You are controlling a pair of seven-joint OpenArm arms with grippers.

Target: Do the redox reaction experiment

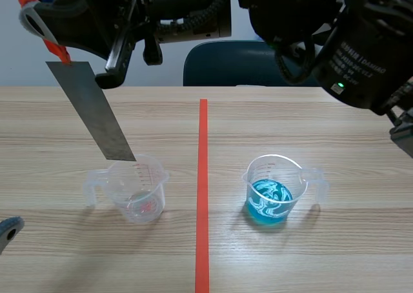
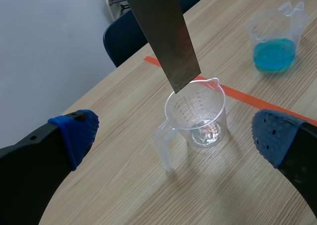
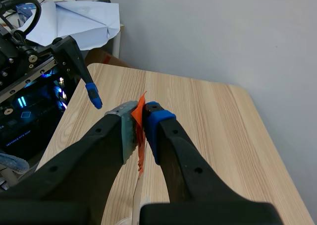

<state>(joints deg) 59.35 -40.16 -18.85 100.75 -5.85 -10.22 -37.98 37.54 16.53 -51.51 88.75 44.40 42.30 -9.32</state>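
Note:
A long grey metal strip (image 1: pixel 90 109) with orange tape at its upper end hangs slanted from my right gripper (image 1: pixel 42 22), whose arm crosses the top of the scene view. In the right wrist view the right gripper (image 3: pixel 139 117) is shut on the taped end. The strip's (image 2: pixel 161 31) lower tip sits just above the rim of an empty clear measuring cup (image 1: pixel 139 193) left of the tape line. My left gripper (image 2: pixel 173 136) stands open, low and near that cup (image 2: pixel 198 118), holding nothing. A second cup (image 1: pixel 274 190) with blue liquid stands right of the line.
An orange-red tape line (image 1: pixel 202 190) divides the wooden table. A dark blue chair (image 1: pixel 245 64) stands behind the far edge. The blue-liquid cup (image 2: pixel 275 36) lies well beyond my left gripper. One left fingertip (image 1: pixel 10 228) shows at the table's near left.

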